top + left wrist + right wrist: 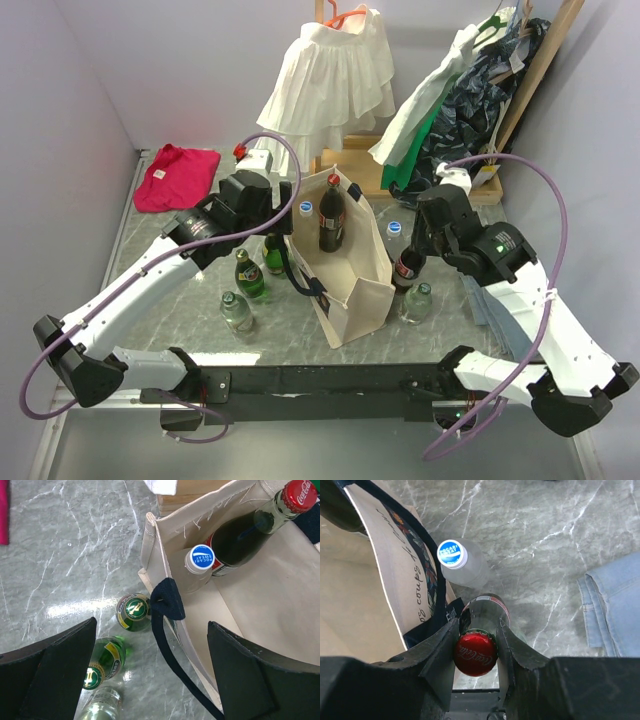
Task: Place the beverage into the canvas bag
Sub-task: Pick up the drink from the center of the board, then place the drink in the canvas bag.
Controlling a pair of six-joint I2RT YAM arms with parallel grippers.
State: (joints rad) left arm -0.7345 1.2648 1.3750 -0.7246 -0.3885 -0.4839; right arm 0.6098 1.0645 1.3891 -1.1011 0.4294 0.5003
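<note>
Right hand (476, 630) pinches the cola bottle (475, 654) at the neck, just under the red cap. The bottle stands upright just outside the canvas bag (355, 295), against its right wall; can't tell if its base is off the worktop (75, 555). Left hand (152, 655) is spread wide, the bag's left wall and navy handle (167, 597) btw its fingers, gripping nothing.

Risks, as I judge them:
- Bag is shorter than the cola bottles, but a low lift still drives the bottle's base into the right wall or strap. That folds the rim or tips the bag, esp. w/ the left hand not clamped on it.
- A neck-only grip on smooth glass means the bottle may swing or slide down on a quick move.
- A second cola bottle (331, 220) and a blue-capped bottle (199, 560) stand inside, so a blind drop could clink or land on a cap.
- The blue-capped bottle outside (453, 554) is near the gripped one and could get knocked over.
- If the bag shifts left, it hits the green bottles (133, 611).
</note>
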